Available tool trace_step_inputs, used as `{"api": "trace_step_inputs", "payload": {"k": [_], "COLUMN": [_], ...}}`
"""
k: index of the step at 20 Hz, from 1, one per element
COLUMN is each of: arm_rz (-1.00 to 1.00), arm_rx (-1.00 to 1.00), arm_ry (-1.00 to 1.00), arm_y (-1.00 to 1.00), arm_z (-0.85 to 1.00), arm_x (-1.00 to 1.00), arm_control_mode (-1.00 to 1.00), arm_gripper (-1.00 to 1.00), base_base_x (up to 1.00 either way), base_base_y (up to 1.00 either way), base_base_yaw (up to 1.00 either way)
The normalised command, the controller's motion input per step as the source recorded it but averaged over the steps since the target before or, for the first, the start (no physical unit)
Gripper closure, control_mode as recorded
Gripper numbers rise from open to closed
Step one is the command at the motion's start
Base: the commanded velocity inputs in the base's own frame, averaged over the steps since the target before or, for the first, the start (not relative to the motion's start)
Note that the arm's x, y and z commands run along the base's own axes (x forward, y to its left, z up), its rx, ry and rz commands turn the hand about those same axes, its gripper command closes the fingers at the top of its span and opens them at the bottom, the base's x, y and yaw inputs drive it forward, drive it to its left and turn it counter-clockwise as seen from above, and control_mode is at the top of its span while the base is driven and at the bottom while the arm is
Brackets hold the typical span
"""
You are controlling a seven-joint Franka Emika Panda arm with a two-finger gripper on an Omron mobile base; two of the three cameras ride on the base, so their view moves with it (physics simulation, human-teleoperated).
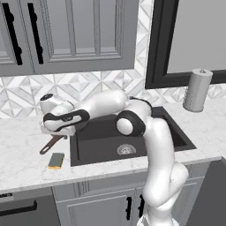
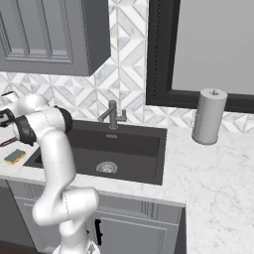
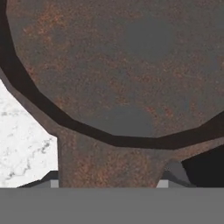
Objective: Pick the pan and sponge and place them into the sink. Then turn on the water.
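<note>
The dark brown pan (image 3: 122, 65) lies right under the hand, its round rusty bowl close up. My gripper (image 3: 111, 181) has its fingertips (image 3: 173, 173) pressed on both sides of the handle root, shut on it. In the left base view the gripper (image 1: 59, 132) sits over the counter just left of the sink (image 1: 97, 137), and the pan's long handle (image 1: 49, 145) sticks out below it toward the front left. The sponge (image 1: 56, 160), yellow with a green top, lies on the marble in front of the handle, apart from it; it also lies left of the sink (image 2: 129, 149) as sponge (image 2: 15, 157).
A metal faucet (image 2: 113, 115) stands behind the basin, and the round drain (image 1: 126, 149) is in its floor. A paper towel roll (image 1: 197, 89) stands on the counter at the right. Wall cabinets hang above the left counter.
</note>
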Motion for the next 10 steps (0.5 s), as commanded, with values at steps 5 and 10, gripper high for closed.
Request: {"api": "trace_step_inputs", "payload": {"k": [5,10], "arm_rz": [-0.4,-0.4], "arm_rx": [0.0,0.0], "arm_ry": [0.04,0.01], "arm_y": [-1.0,-1.0], "arm_z": [0.0,0.0], "arm_x": [-0.04,0.01], "arm_control_mode": [-1.0,-1.0], "arm_gripper": [1.0,1.0], "base_base_x": [0.0,0.0], "base_base_y": [0.0,0.0], "base_base_yaw": [0.0,0.0]}}
